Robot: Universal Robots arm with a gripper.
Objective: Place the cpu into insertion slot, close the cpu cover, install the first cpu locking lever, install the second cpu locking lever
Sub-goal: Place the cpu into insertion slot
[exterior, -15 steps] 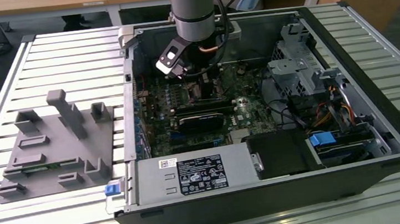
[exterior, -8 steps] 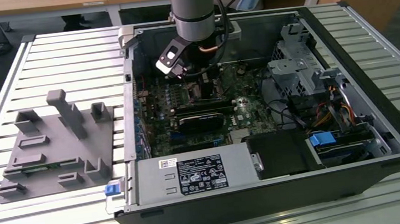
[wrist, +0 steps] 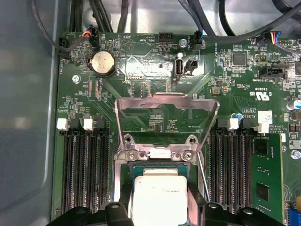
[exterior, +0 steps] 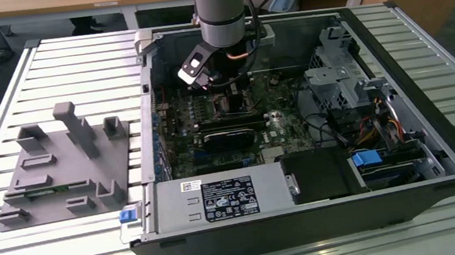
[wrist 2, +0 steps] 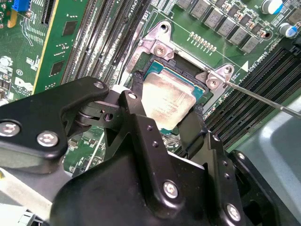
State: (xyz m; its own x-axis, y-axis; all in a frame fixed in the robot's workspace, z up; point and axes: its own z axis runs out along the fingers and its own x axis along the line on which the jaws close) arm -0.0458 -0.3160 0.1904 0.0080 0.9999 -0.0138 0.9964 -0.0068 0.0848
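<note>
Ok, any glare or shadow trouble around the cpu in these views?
First wrist view: glare washes the cpu top pale and brightens the raised cpu cover. Second wrist view: the cpu is evenly lit, with only a mild sheen. Exterior view: the table slats glare, the computer case interior is dim.

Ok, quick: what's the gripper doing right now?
Gripper: closed on the cpu, as far as the wrist views show, holding it at the insertion slot.

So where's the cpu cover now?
In the first wrist view the cpu cover stands swung open, hinged right beside the cpu, between the two banks of long memory slots.
</note>
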